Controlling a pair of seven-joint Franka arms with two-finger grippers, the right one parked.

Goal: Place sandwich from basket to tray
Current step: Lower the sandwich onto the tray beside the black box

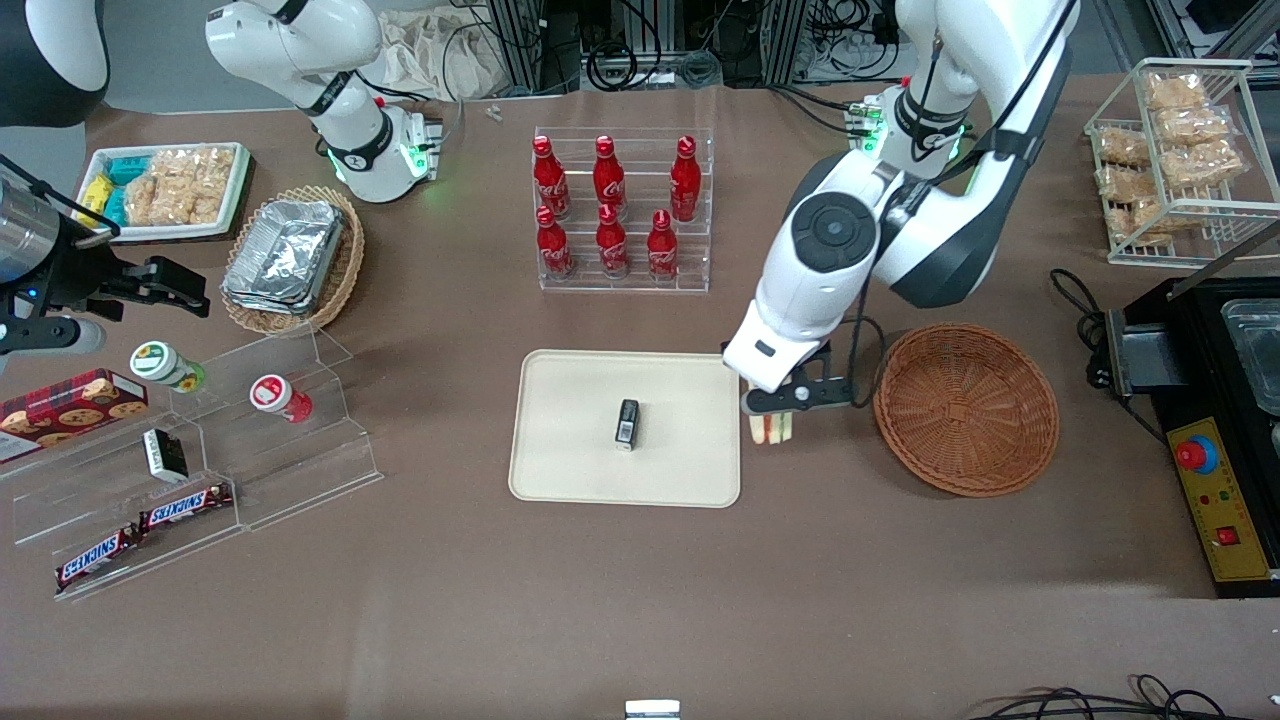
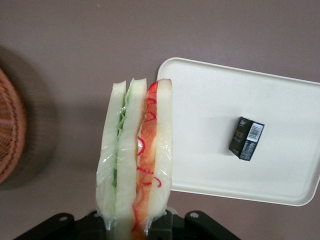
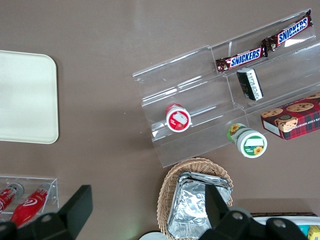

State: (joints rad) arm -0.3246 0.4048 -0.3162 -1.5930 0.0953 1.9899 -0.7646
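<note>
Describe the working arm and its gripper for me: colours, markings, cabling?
The left arm is glossy white with a dark grey round joint cap and black joint bands, green lights at its base, and a thin black cable along it. The gripper has a white body and black fingers.

"SNICKERS" reads clear on the two candy bars (image 3: 262, 46) lying on the acrylic step display (image 3: 200, 100). The red bottles (image 1: 608, 205) in the clear rack carry white Coca-Cola script. The small black box (image 2: 246, 138) on the tray (image 2: 210, 100) shows only a barcode, its lettering unreadable.
</note>
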